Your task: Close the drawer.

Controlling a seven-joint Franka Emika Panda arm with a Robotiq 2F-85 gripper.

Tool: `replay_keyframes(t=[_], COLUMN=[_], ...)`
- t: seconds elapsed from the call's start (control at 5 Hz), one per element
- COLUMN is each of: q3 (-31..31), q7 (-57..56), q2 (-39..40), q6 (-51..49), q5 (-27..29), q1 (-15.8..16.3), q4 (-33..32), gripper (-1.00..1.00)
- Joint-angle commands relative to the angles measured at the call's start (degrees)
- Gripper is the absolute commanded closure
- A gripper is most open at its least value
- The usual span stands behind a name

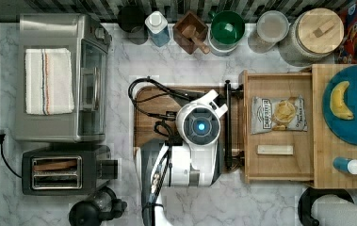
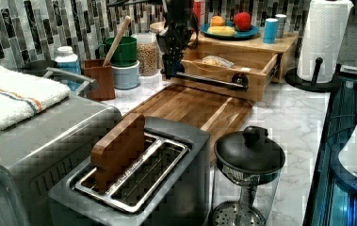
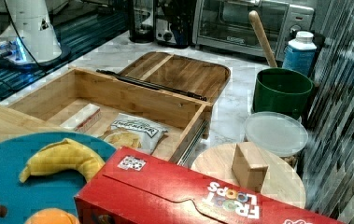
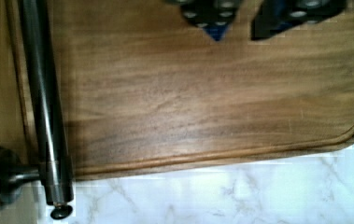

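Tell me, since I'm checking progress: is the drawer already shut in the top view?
No, the drawer stands pulled out, with the chip bag inside exposed.

around the cutting board [image 1: 155,117] in the top view: toaster oven [image 1: 58,77] and toaster [image 1: 58,172] to its left, green cup [image 1: 227,27] above, paper towels [image 1: 341,212] lower right.
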Motion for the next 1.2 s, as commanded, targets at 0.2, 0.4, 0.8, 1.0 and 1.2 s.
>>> replay_keyframes(t=[0.2, 0.4, 0.8, 1.0, 1.2], q3=[-0.9, -1.4, -2.3, -2.7, -3.8], q7=[-10.1, -13.2, -19.2, -24.4, -30.7], q2=[7.2, 6.8, 5.2, 7.3, 9.8], q6=[3.7, 1.8, -1.2, 3.5, 5.9], q5=[-0.9, -3.1, -3.2, -1.8, 0.0], q1=[-1.3, -3.4, -6.9, -9.0, -10.7], q4=[-0.8, 0.0, 1.3, 1.3, 2.5], gripper=[1.0, 1.0, 1.0, 1.0, 1.0])
